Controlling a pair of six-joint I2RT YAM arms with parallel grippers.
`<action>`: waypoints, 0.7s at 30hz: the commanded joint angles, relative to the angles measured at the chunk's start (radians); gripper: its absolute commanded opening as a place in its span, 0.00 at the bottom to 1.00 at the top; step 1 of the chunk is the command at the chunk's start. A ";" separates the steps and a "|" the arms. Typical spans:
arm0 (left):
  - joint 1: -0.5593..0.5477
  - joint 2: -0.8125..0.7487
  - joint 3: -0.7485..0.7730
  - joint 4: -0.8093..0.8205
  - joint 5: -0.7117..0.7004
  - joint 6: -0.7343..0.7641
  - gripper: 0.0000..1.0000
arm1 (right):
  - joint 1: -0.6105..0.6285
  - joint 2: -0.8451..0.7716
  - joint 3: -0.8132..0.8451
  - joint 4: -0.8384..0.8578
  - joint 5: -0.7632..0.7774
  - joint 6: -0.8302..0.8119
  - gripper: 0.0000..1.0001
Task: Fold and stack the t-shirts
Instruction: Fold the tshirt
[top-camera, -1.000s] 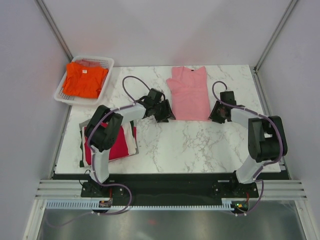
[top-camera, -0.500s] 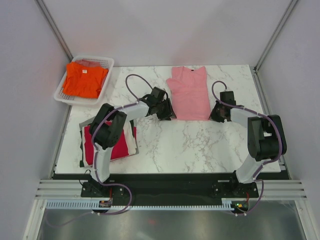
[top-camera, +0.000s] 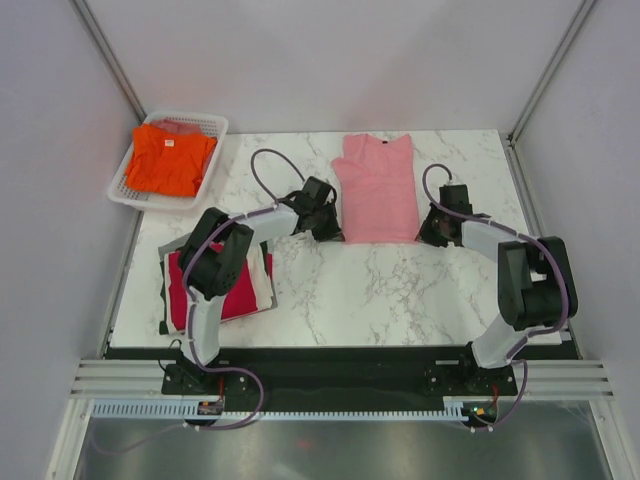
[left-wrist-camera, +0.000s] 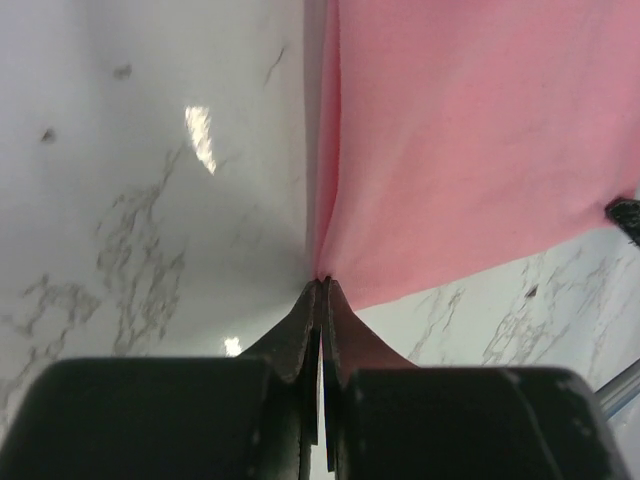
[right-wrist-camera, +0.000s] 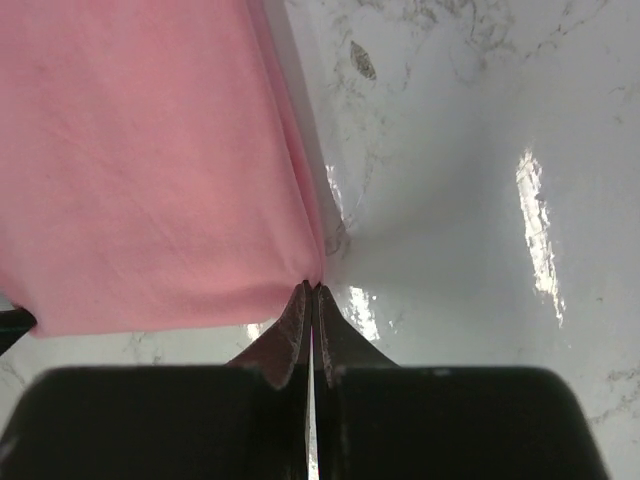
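Note:
A light pink t-shirt (top-camera: 378, 190) lies flat on the marble table, its sides folded in and its collar at the far end. My left gripper (top-camera: 336, 232) is shut on its near left corner (left-wrist-camera: 330, 270). My right gripper (top-camera: 424, 232) is shut on its near right corner (right-wrist-camera: 305, 262). Both sets of jaws pinch pink cloth at the tips, low on the table. A crimson red t-shirt (top-camera: 222, 286) tops a folded stack at the near left, with white and grey cloth under it. An orange t-shirt (top-camera: 168, 160) lies in the basket.
The white mesh basket (top-camera: 213, 128) stands at the far left corner of the table. The folded stack sits beside the left arm's upper link. Bare marble (top-camera: 380, 290) stretches between the pink shirt and the arm bases. Enclosure walls stand close on both sides.
Both grippers have closed on the near corners of the pink shirt. The left gripper slid slightly right toward the corner; the shirt's near edge now looks drawn straighter.

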 joint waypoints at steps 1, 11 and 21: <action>-0.015 -0.126 -0.108 -0.020 -0.031 0.068 0.02 | 0.023 -0.095 -0.032 0.008 -0.029 -0.013 0.00; -0.094 -0.445 -0.441 0.034 0.018 0.059 0.02 | 0.106 -0.375 -0.204 -0.186 0.012 -0.021 0.00; -0.194 -0.743 -0.642 0.000 0.046 -0.033 0.02 | 0.131 -0.773 -0.235 -0.397 0.002 0.018 0.00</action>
